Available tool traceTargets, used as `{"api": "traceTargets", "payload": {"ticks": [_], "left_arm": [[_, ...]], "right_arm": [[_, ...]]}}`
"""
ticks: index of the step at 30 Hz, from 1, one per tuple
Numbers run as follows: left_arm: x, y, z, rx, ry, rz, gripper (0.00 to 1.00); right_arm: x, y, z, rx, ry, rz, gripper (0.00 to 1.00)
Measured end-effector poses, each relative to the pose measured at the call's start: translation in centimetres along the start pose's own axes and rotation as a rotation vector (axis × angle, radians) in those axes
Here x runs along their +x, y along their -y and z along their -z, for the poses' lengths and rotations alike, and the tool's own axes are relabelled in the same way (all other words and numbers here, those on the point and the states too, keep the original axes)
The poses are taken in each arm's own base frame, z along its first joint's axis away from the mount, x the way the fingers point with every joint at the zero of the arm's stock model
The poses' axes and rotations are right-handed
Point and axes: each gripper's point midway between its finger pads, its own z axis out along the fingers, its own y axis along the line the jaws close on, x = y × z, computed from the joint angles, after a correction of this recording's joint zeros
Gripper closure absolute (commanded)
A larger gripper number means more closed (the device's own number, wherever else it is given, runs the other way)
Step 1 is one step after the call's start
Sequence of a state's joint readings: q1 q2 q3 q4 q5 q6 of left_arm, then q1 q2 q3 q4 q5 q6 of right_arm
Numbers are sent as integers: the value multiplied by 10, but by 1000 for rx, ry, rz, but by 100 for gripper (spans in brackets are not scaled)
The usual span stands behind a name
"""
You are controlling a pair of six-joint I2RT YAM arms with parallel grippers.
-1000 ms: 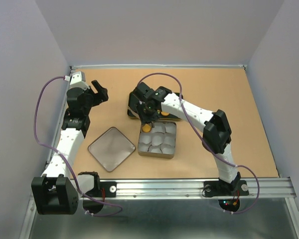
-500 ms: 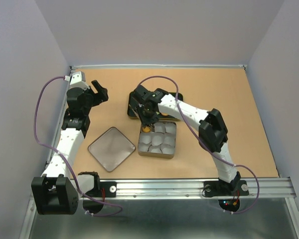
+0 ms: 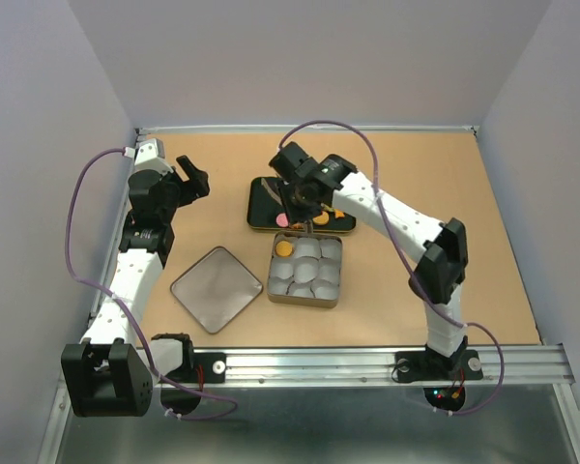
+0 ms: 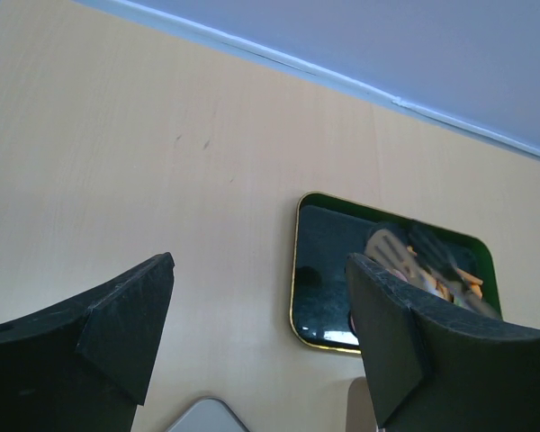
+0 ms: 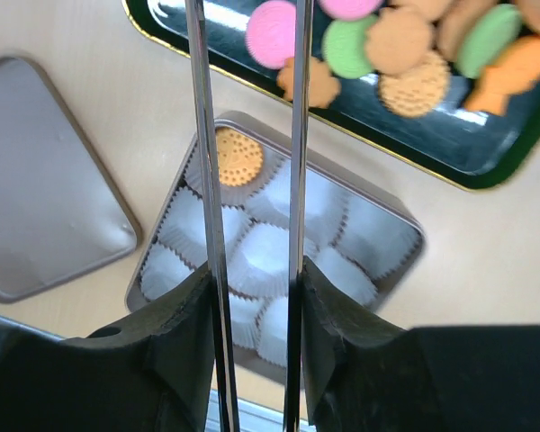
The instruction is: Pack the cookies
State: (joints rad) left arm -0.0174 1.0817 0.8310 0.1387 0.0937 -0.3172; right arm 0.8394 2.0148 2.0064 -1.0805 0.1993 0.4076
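Note:
The cookies (image 5: pixel 405 40) lie in a pile on a black tray (image 5: pixel 486 162): pink, green and orange discs, plus an orange fish shape. One orange cookie (image 5: pixel 238 155) sits in the far-left paper cup of the open tin (image 5: pixel 405 216), also seen from above as cookie (image 3: pixel 284 248). My right gripper (image 5: pixel 255 270) is shut on metal tongs (image 5: pixel 204 135), whose two blades run up past the tin toward the tray, their tips out of view. From above, the right gripper (image 3: pixel 304 196) hovers over the tray's near edge. My left gripper (image 3: pixel 195 181) hangs open at the far left, holding nothing.
The tin's grey lid (image 3: pixel 216 287) lies flat to the left of the tin (image 3: pixel 304 302). White paper cups fill the tin. The black tray (image 3: pixel 266 198) sits just behind the tin. The left wrist view shows the tray (image 4: pixel 324 270) and table between the left gripper's (image 4: pixel 261 270) jaws.
My right arm has lifted away from the tin's far-left cup and swung back toward the tray. The orange cookie stays in that cup. The left arm has not moved.

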Motion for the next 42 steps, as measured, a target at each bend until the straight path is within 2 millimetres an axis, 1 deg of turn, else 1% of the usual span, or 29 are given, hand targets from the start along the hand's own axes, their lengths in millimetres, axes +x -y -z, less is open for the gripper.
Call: {"api": "traceTargets", "payload": {"ticks": [2,3,4,6,7,9,10,12,13,15,17,20,22,27,32,38,42], "left_arm": [[0,1,0,7,0,3,13],[-1,2,0,12,1,6,12],[-1,3,0,15,2,9,11],[-2,6,0,27,6,18,11],[-3,7,0,33,8,20,10],[-5,10,-1,45,17,24,10],[-6,10,-1,50,23,26,10],[-6,11,0,57,30,27,11],[-4,12,0,62,26,27,11],[-3,13,0,71,21,25,11],[-3,15,1,81,21,23,11],[-4,16,2,87,22,18,12],[-4,16,2,89,22,15,12],[-4,17,2,91,23,14,12],[-4,16,2,91,24,10,13],[-4,16,2,91,24,8,13],[-5,17,3,91,26,7,13]], "right_arm": [[-6,10,27,1,47,-18,62],[-6,14,36,1,60,-24,62],[-6,21,50,5,78,-35,62],[0,31,71,1,97,-47,62],[4,34,78,-2,101,-49,62],[19,41,91,-6,96,-51,62],[30,47,97,-5,82,-51,62],[46,50,103,-17,58,-59,62],[59,52,105,-31,37,-63,62],[76,53,107,-55,10,-69,62],[102,56,108,-84,-36,-82,62],[126,55,109,-118,-86,-101,62],[134,51,110,-144,-107,-111,62],[144,45,109,-191,-132,-127,62],[146,40,104,-220,-137,-131,63],[153,39,96,-219,-156,-135,63],[153,38,92,-222,-151,-135,63]]}}
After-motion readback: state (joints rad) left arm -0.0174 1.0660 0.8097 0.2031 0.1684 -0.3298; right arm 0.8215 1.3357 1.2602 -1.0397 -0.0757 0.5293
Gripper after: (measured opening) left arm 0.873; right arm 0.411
